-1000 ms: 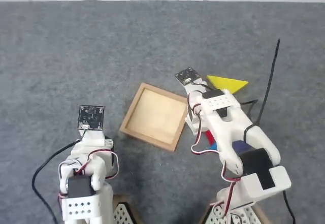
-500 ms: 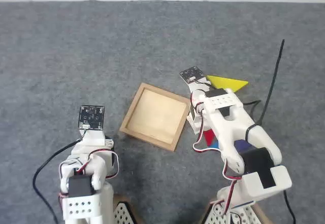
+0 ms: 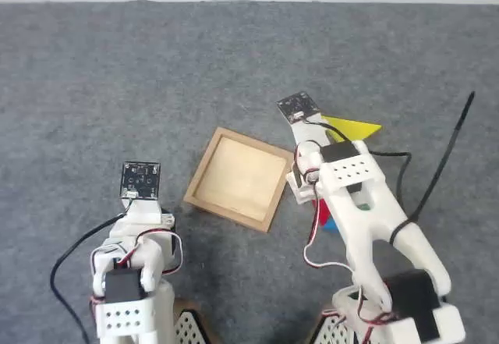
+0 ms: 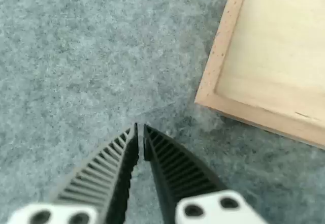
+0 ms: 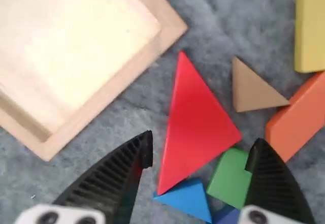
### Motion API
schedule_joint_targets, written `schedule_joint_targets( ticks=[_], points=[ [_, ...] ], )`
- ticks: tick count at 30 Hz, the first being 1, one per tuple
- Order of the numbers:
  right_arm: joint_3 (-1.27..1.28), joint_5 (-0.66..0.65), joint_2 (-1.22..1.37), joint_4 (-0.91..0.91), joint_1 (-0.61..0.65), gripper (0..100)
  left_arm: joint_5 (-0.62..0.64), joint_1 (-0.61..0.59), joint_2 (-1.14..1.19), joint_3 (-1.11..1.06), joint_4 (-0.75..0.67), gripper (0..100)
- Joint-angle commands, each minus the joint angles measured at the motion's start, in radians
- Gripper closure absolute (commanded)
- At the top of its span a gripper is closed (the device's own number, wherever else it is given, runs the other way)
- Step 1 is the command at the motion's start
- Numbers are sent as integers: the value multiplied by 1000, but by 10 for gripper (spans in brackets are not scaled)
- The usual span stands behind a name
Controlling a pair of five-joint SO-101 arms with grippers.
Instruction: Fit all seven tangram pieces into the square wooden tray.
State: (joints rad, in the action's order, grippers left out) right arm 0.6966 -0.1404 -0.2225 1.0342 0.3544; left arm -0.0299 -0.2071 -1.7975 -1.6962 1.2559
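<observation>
R gripper [image 5: 201, 144] jaws apart, straddling red triangle [image 5: 195, 132], at approx 4 o'clock of wooden tray [image 3: 203, 166]. L gripper [image 4: 140, 128] jaws together over carpet, tray's 9 o'clock.

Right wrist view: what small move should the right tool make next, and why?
Probably lower the right tool straight down and close it on the red triangle. The tool hangs open with that piece between its tips, the piece lies flat beside the wooden tray, and the tray holds nothing yet.
</observation>
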Motion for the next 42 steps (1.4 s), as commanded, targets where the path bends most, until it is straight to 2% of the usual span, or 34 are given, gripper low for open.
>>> schedule_joint_targets(
  ticks=[1,3,9,20,24,32,36,42],
  points=[
    [-14,-11,8,4,-16,645,17,-5,-18,13,5,982],
    [-15,-37,62,-19,-13,610,17,-5,-18,13,5,982],
    [-15,-52,177,-104,-15,639,17,-5,-18,13,5,982],
    [-20,-52,220,-101,-15,644,17,-5,-18,13,5,982],
    [-41,-46,251,-90,-15,690,17,-5,-18,13,5,982],
    [-57,-43,262,-53,-15,689,17,-5,-18,13,5,982],
    [-57,-31,251,-61,-15,731,17,-5,-18,13,5,982],
    [-57,-9,248,-62,-7,734,17,-5,-18,13,5,982]
  ],
)
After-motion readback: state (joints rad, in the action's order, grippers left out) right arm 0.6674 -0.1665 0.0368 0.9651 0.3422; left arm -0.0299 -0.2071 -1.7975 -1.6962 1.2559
